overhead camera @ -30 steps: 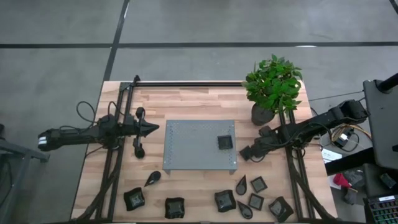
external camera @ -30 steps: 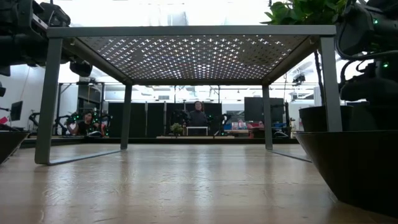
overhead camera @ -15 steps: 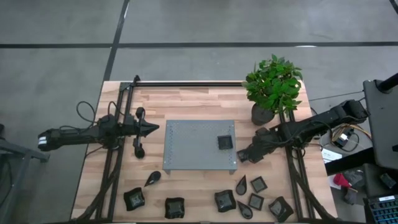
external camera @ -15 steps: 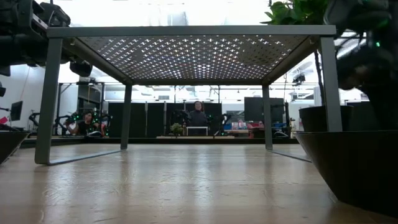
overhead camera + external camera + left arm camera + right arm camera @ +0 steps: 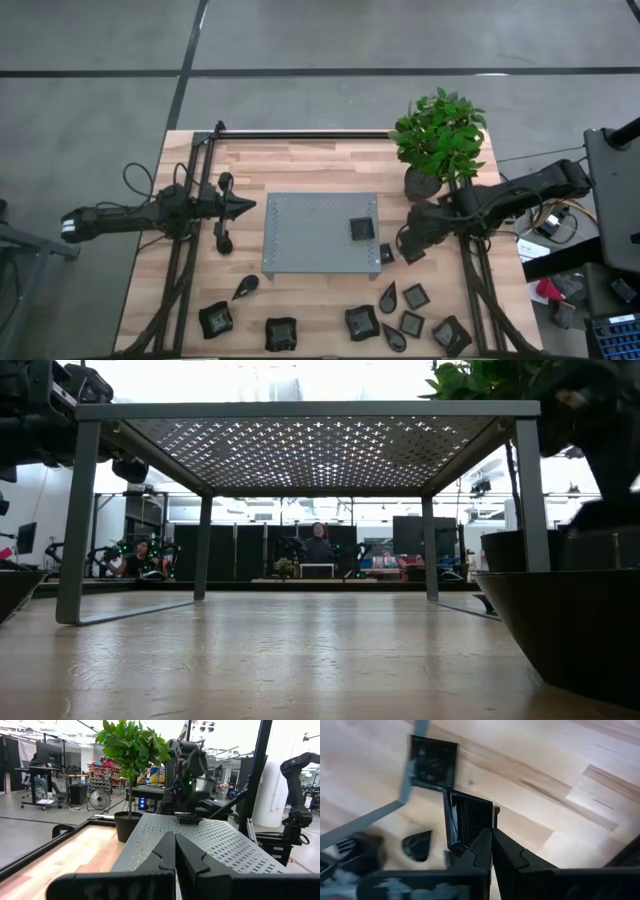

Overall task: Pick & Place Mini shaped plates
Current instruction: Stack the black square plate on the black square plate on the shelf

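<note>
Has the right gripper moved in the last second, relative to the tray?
Yes. The right gripper, shut on a small square plate, has swung from beside the tray's right edge toward its front right corner, where the plate now hangs.

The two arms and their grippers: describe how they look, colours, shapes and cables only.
Both arms are dark, near-black, built of slim jointed segments. The left gripper tapers to a narrow point seen from above; its fingers are matte black wedges with stepped, notched inner edges. The right gripper sits on a bulkier black wrist block; its fingers have the same notched profile. Black cables loop beside the left arm.
</note>
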Robot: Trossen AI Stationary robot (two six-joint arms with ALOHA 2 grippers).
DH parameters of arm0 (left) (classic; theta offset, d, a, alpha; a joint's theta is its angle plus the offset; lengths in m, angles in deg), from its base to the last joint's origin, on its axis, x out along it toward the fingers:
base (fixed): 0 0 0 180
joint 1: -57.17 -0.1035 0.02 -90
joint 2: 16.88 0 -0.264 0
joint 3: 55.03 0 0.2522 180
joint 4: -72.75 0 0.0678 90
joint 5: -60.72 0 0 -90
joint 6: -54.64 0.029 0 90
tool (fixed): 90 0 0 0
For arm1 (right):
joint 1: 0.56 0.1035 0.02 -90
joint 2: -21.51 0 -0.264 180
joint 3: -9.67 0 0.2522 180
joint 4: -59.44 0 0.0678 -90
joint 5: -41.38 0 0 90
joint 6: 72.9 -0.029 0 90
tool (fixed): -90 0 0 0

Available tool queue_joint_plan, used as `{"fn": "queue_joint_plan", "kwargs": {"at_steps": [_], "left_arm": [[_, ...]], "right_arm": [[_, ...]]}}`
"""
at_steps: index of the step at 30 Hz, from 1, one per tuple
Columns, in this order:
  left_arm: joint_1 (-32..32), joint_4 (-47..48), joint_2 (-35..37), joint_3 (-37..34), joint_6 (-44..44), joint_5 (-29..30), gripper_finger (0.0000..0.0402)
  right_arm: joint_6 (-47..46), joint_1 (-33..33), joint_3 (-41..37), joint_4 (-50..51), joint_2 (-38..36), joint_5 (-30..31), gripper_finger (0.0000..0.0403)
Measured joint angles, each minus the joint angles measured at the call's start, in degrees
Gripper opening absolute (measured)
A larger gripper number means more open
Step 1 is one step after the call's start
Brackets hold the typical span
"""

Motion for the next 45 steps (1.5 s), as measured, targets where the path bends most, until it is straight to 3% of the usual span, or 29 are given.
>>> {"fn": "queue_joint_plan", "kwargs": {"at_steps": [19, 24, 36, 45], "left_arm": [[0.00, 0.00, -0.01, 0.00, 0.00, 0.01, 0.0000], [-0.02, 0.00, 0.00, 0.00, 0.00, 0.02, 0.0000], [-0.02, 0.00, -0.02, 0.00, 0.00, 0.00, 0.0000], [-0.01, 0.00, -0.01, 0.00, 0.00, 0.01, 0.0000]], "right_arm": [[-5.95, 0.00, 14.29, -0.16, -0.24, 2.01, 0.0008], [-8.44, 0.02, 16.96, -3.06, -0.15, 7.57, 0.0008], [-18.96, -0.48, 12.23, -17.95, 0.73, 7.97, 0.0008], [-16.55, -2.97, 9.04, -24.25, 1.03, 11.25, 0.0008]]}}
